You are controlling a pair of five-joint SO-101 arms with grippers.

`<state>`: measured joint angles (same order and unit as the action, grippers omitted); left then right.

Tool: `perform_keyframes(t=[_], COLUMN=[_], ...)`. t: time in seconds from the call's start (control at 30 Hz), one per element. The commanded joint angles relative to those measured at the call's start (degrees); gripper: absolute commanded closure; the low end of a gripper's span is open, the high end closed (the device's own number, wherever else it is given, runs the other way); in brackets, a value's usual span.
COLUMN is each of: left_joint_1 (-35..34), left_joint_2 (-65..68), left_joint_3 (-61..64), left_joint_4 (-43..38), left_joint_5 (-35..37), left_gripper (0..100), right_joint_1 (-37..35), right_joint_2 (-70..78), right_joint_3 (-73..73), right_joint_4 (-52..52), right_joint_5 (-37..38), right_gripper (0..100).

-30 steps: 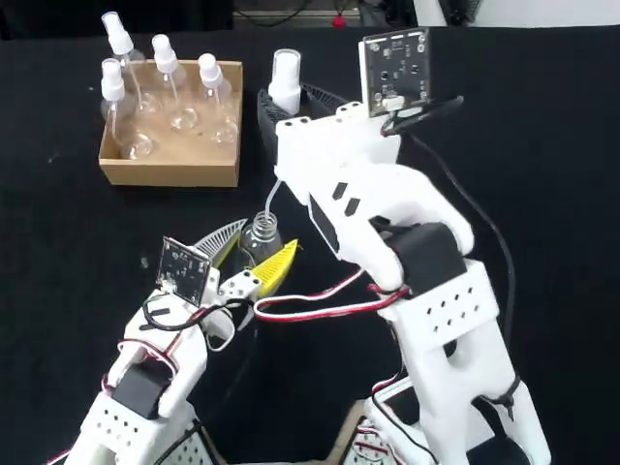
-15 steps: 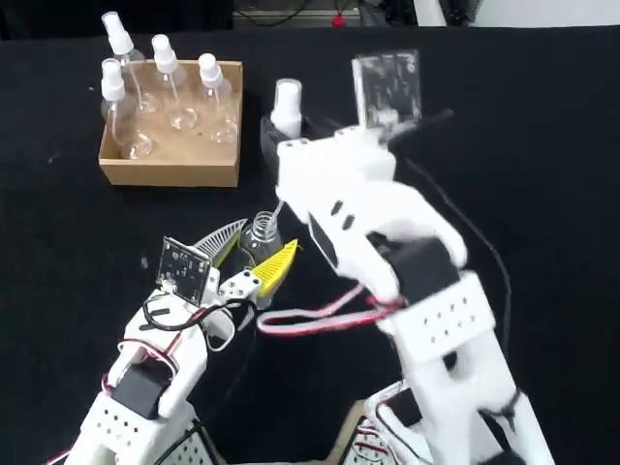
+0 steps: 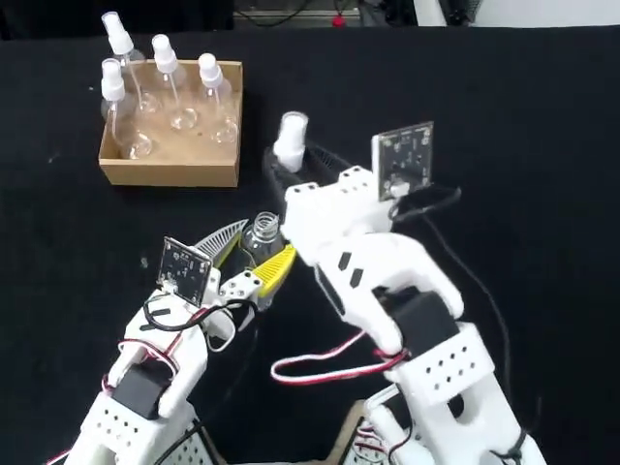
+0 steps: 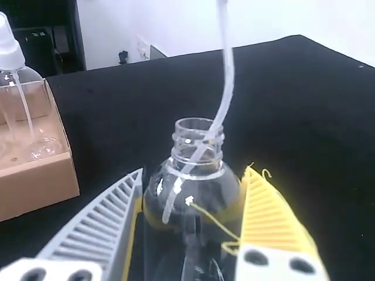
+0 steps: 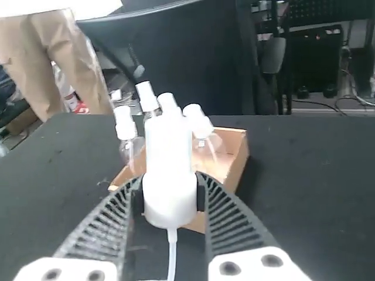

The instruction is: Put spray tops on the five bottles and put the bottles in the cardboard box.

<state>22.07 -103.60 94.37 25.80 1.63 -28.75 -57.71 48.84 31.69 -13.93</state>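
My left gripper [image 3: 254, 254] is shut on an open clear bottle [image 3: 262, 236], standing upright between the grey and yellow fingers; the left wrist view shows its neck [image 4: 198, 140] with a thin dip tube [image 4: 224, 82] reaching down into it. My right gripper [image 3: 291, 167] is shut on a white spray top [image 3: 290, 136] just above and behind that bottle; the right wrist view shows the top [image 5: 169, 175] clamped between black ribbed fingers. The cardboard box [image 3: 172, 165] at the back left holds several capped bottles [image 3: 165, 68].
Black tablecloth covers the table, with free room to the right and in front of the box. The right arm's white body [image 3: 387, 281] rises over the table's middle. A person's trouser legs [image 5: 41, 58] show behind the table in the right wrist view.
The right arm has come down and towards the front, lowering the spray top so its tube now enters the bottle's neck. The left arm has kept still.
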Motion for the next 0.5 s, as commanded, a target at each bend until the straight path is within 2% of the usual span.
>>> perform_keyframes(t=[0.0,0.2,0.33,0.47], left_joint_1=[-0.13,-0.13,-0.13,-0.13], left_joint_2=[-0.88,-0.88,-0.88,-0.88], left_joint_3=[-0.48,-0.48,-0.66,-0.48], left_joint_4=[-0.97,-0.88,-0.88,-0.97], left_joint_5=[0.35,0.18,0.26,0.18], left_gripper=[80,80,80,80], right_joint_1=[-2.20,-2.37,-2.37,-2.37], right_joint_2=[-1.45,-1.63,-1.63,-1.63], right_joint_3=[-0.31,2.95,5.67,6.46], right_joint_4=[-1.76,-1.67,-1.85,-1.93], right_joint_5=[0.00,0.18,4.57,5.27], right_gripper=[98.7,98.7,98.7,98.7])
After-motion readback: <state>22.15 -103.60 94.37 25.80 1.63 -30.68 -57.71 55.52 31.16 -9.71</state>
